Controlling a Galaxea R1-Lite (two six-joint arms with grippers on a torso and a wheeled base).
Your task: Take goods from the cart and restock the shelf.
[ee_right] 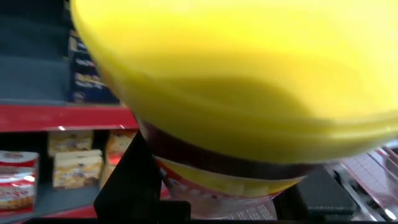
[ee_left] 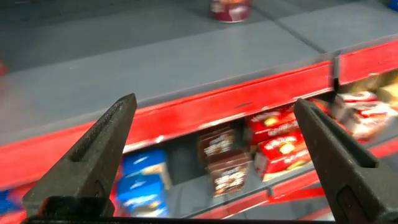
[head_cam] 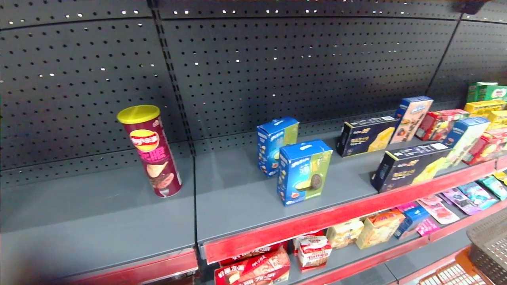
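Observation:
A maroon chips can (head_cam: 149,152) with a yellow lid stands upright on the grey upper shelf (head_cam: 99,213), left of the shelf divider. Its base (ee_left: 230,9) is also in the left wrist view, beyond the shelf's red front edge. My left gripper (ee_left: 214,104) is open and holds nothing, in front of that red edge. My right gripper (ee_right: 227,186) is shut on a second chips can (ee_right: 217,165). That can's yellow lid (ee_right: 236,74) is very close to the camera, and dark fingers (ee_right: 132,180) press against its sides.
Right of the divider stand two blue cookie boxes (head_cam: 303,172), dark boxes (head_cam: 410,166) and more colourful boxes. Lower shelves hold red packets (head_cam: 253,269) and snack bags. A grey basket and wire cart (head_cam: 489,247) sit at the lower right. The pegboard back wall (head_cam: 277,59) rises behind.

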